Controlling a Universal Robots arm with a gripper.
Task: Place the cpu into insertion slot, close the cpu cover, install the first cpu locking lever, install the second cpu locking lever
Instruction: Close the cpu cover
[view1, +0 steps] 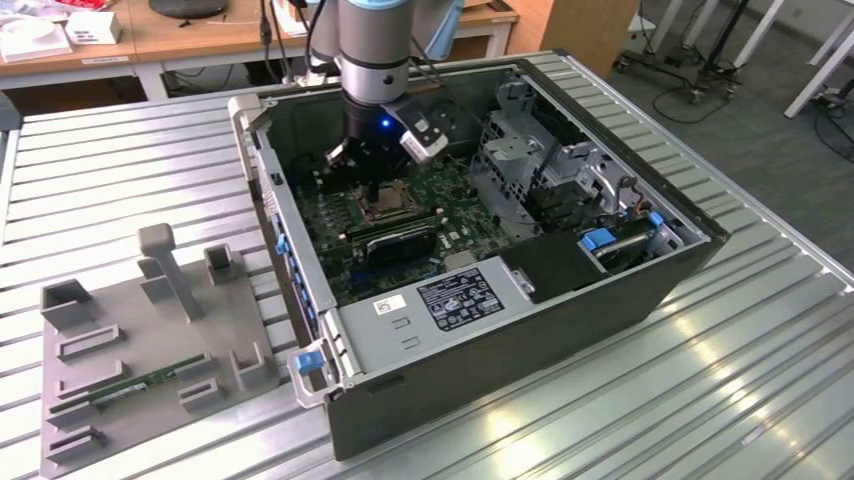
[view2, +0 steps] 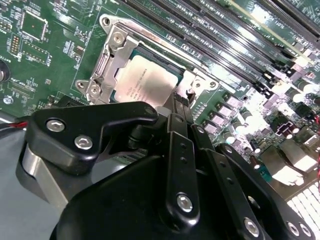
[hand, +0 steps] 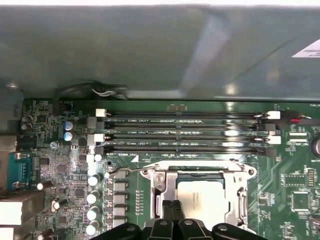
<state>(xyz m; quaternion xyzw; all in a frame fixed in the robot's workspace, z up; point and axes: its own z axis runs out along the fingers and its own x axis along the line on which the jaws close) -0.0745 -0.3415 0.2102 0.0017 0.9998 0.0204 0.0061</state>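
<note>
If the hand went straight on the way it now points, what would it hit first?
Probably the cpu cover, on its rail beside the cpu. The hand points at that edge, though how far above it the hand sits is unclear.

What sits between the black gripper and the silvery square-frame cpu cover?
Nothing visible. The black gripper hangs at the edge of the thin silvery cpu cover, with no cable or part between.
</note>
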